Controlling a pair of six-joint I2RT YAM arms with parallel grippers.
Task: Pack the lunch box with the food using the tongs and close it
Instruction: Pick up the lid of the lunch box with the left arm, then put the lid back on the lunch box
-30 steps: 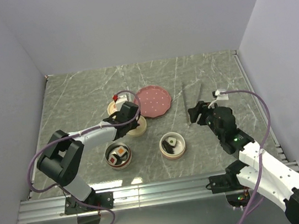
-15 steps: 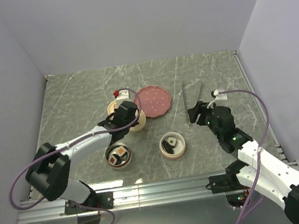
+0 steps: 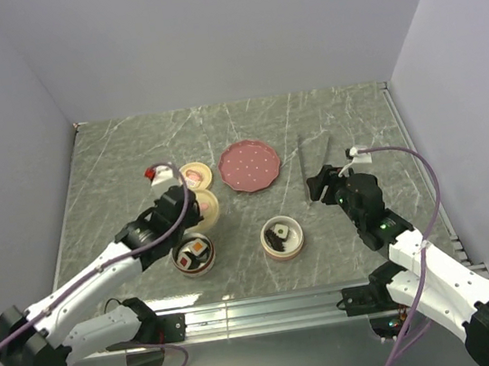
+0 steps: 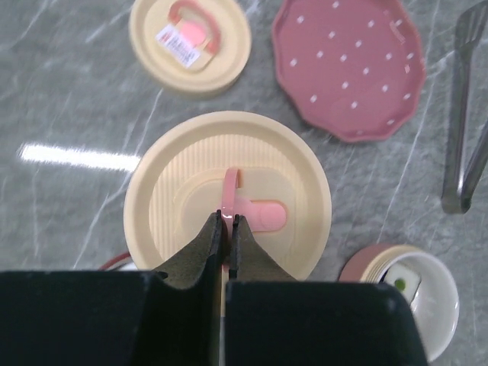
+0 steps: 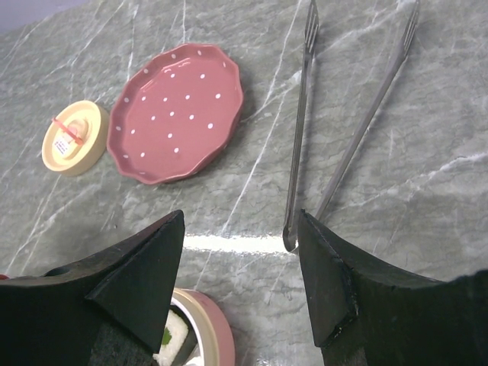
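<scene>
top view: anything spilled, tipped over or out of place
Nothing stands out. The left tub and right tub stand upright with food inside; the plate, small lid and tongs lie flat on the table, nothing spilled. The left gripper is shut on the big lid's pink handle.

Marble table [image 3: 114, 165]: tongs [image 3: 314, 160], plate [image 3: 248, 165], small lid [image 3: 194, 175], containers [image 3: 297, 227].

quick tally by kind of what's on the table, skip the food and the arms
cream lids: 2
pink plate: 1
round food containers: 2
tongs: 1
total: 6
</scene>
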